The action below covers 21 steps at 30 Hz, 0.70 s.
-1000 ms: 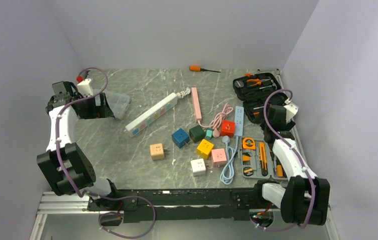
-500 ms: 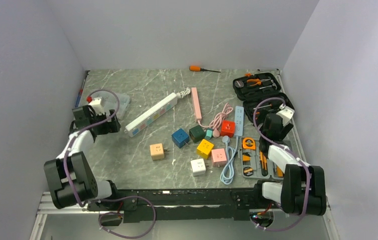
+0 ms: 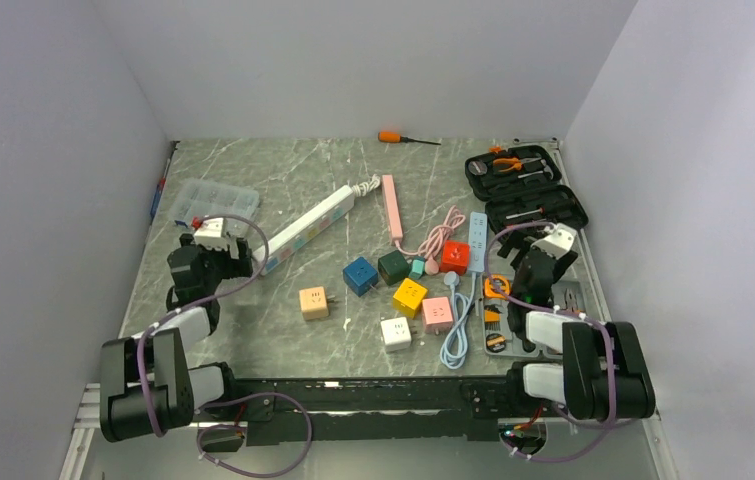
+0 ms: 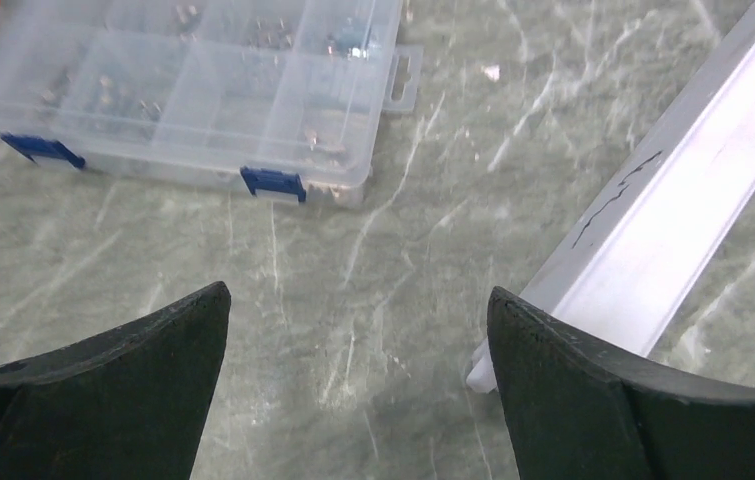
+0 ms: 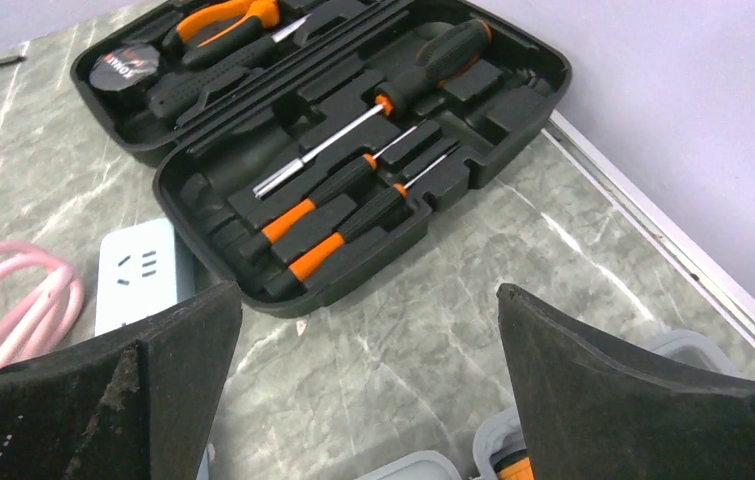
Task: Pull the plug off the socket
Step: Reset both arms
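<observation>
- Plug (image 3: 433,266), as we judge it, is the one ending a coiled pink cable (image 3: 440,235). It lies just beside a red cube socket (image 3: 456,257) in the middle of the grey-green marbled worktop (image 3: 253,290), and it is too small to tell whether it is seated.
- Left tool (image 4: 358,300) is released and grasps nothing, its jaws spread wide over bare stone. A long white power strip (image 4: 653,230) runs just beside one finger, and a clear plastic compartment box with blue latches (image 4: 183,90) lies beyond.
- Right tool (image 5: 368,300) is likewise spread and empty, facing an open black tool case (image 5: 353,130) of orange-handled screwdrivers.
- Over the last second the left tool has come down toward the worktop while the right has kept about the same height, and each tool is well apart from the socket cubes.
- We read that as a settling into rest, with no hold on the plug and no pull under way.
- The worktop is crowded through its middle and right side, and plain pale walls (image 3: 353,60) close it in on three sides.
</observation>
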Each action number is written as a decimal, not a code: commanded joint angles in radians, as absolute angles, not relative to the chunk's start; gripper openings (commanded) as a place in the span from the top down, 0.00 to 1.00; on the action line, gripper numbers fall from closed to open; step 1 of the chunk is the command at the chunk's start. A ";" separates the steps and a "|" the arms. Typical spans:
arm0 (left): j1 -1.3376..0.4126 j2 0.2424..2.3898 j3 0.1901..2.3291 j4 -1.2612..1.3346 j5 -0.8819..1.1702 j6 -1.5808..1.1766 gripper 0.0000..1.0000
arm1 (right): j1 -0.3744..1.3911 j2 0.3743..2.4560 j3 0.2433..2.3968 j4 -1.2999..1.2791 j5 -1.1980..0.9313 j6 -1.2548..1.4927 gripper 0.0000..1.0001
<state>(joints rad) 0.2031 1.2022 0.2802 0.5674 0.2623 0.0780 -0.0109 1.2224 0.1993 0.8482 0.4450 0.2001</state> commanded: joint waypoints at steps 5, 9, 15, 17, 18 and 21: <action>0.156 1.213 0.127 1.142 0.235 0.064 0.01 | 0.099 1.411 0.072 1.421 0.498 0.041 0.00; 0.127 1.385 0.035 1.476 0.269 0.096 0.01 | 0.149 1.509 0.018 1.607 0.429 -0.045 0.00; 0.076 1.328 0.232 1.041 0.132 0.106 0.01 | 0.160 1.516 0.118 1.449 0.489 -0.036 0.00; 0.072 1.358 0.234 1.069 0.091 0.092 0.01 | 0.105 1.493 0.234 1.166 0.477 0.050 0.00; 0.072 1.347 0.235 1.033 0.092 0.090 0.01 | 0.059 1.493 0.248 1.132 0.403 0.079 0.00; 0.071 1.350 0.230 1.061 0.092 0.089 0.01 | 0.014 1.481 0.237 1.141 0.359 0.096 0.00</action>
<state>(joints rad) 0.0757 1.3457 0.2325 1.0718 0.1352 0.0929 0.0666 1.5173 0.2199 1.2251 0.4194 0.0231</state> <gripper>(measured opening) 0.994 0.997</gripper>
